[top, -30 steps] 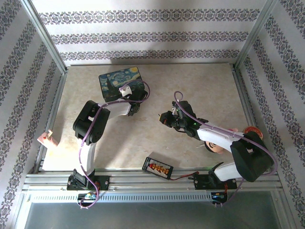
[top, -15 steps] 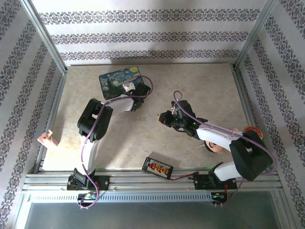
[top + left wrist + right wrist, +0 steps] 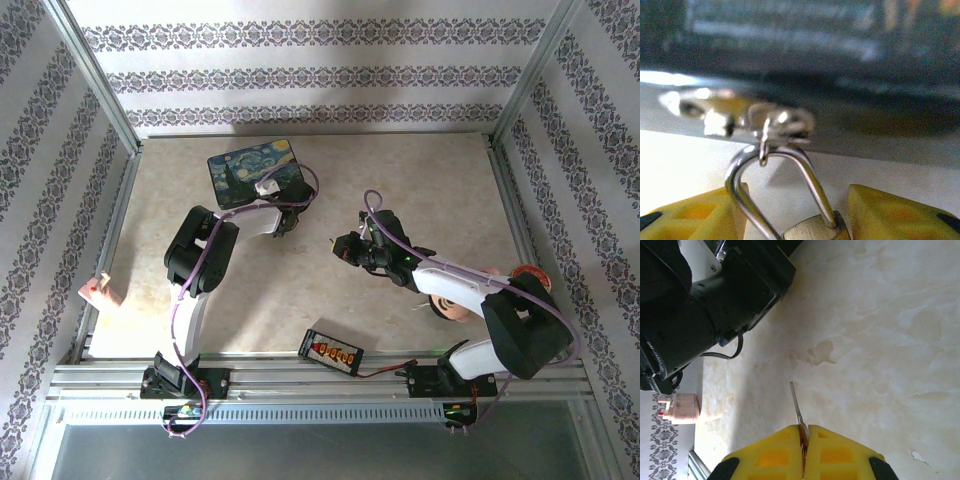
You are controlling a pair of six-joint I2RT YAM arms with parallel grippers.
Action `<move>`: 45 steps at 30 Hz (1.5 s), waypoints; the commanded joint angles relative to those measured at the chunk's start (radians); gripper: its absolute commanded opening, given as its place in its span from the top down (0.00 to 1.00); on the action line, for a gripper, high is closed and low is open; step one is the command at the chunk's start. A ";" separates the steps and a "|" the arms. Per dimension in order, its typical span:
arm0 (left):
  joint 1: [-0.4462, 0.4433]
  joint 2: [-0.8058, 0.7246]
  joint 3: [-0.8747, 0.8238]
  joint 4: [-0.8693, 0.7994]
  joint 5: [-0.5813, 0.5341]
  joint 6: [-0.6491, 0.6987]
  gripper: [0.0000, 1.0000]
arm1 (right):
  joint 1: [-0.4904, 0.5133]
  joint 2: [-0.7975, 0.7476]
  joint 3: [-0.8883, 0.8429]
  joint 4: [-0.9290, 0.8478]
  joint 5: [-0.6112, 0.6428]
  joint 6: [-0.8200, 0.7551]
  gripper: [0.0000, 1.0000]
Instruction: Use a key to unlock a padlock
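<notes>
At the left of the surface point(image 3: 420, 190), just beside the dark blue painted box point(image 3: 240, 165), the left end effector point(image 3: 792, 205) has its yellow fingers point(image 3: 695, 215) on either side of the padlock point(image 3: 812, 231). I cannot tell whether they grip it. Further right, the right end effector point(image 3: 802, 440) is pinched tight on the key point(image 3: 795, 402), blade sticking out.

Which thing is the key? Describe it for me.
On the beige marbled tabletop, follow the right arm to its end effector. Pinched between its yellow pads is a thin pale metal key, far slimmer than the black strip with orange plugs.
</notes>
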 commanded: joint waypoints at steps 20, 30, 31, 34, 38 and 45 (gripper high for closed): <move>0.003 -0.038 -0.033 0.014 0.010 -0.017 0.59 | -0.011 0.007 0.020 0.028 -0.017 0.005 1.00; 0.005 -0.067 -0.074 0.076 0.065 0.024 0.93 | -0.011 0.001 0.009 0.027 -0.016 -0.003 1.00; 0.004 -0.077 -0.092 0.089 0.079 0.018 0.97 | -0.011 -0.001 0.002 0.029 -0.012 -0.004 1.00; 0.002 -0.114 -0.145 0.123 0.110 -0.006 1.00 | -0.011 -0.009 -0.019 0.043 -0.005 -0.006 1.00; -0.011 -0.160 -0.188 0.122 0.139 -0.036 1.00 | -0.009 -0.018 -0.035 0.049 -0.008 -0.015 1.00; -0.068 -0.223 -0.235 0.071 0.230 -0.138 1.00 | 0.010 -0.030 -0.059 0.069 0.004 -0.041 1.00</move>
